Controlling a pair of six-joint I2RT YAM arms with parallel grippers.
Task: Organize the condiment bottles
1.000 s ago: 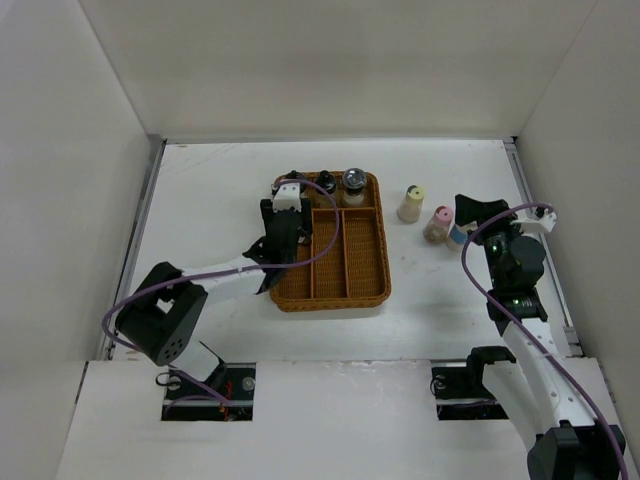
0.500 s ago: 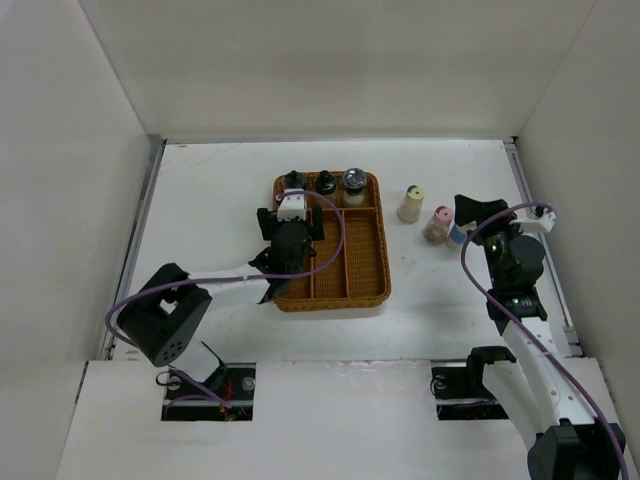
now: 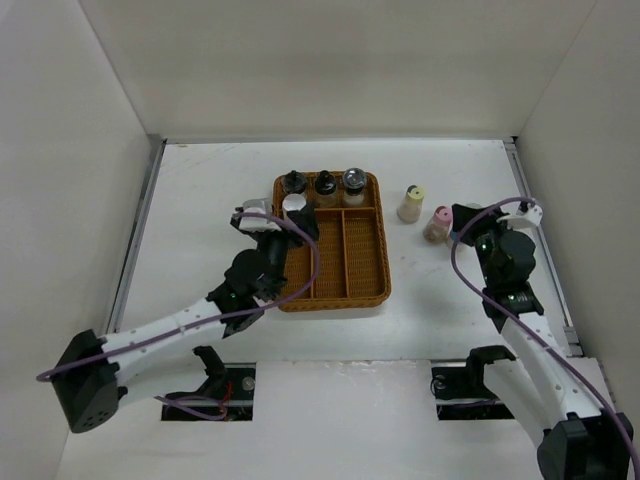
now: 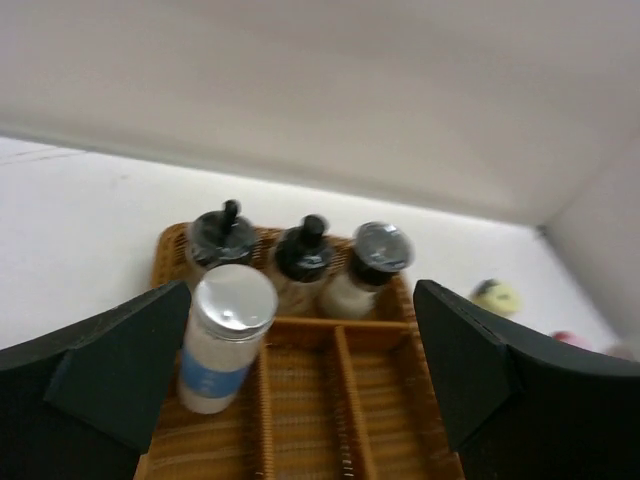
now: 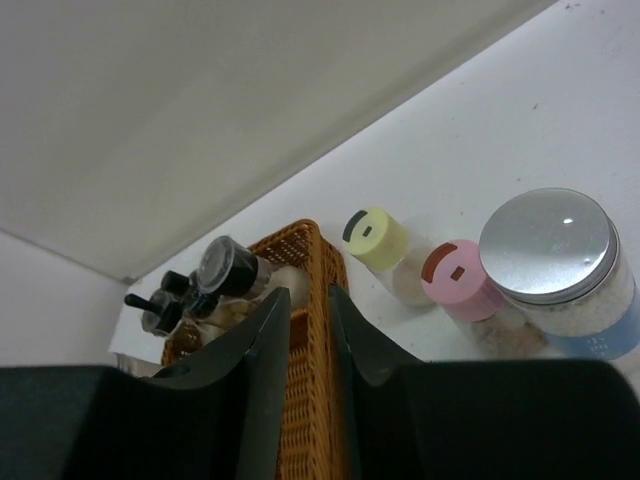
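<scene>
Left pincer (image 4: 300,300): fingers wide apart and empty. The blue-banded bottle (image 4: 228,335) stands untouched between them, in the tray's (image 3: 370,290) left compartment.
Right pincer (image 5: 308,300): fingers nearly together, empty.
Loose bottles: silver-lidded jar (image 5: 560,265), pink-capped bottle (image 5: 462,280) and yellow-capped bottle (image 5: 378,240) stand on the table (image 3: 220,180) right of the tray.
Back row: three capped bottles (image 4: 305,250), upright in the tray.
Handling: probably light, rigid, slick and tippy; grip the body below the cap.
Views: your right wrist shows the jar's lid and upper body; overhead, the pincer mostly hides it.
</scene>
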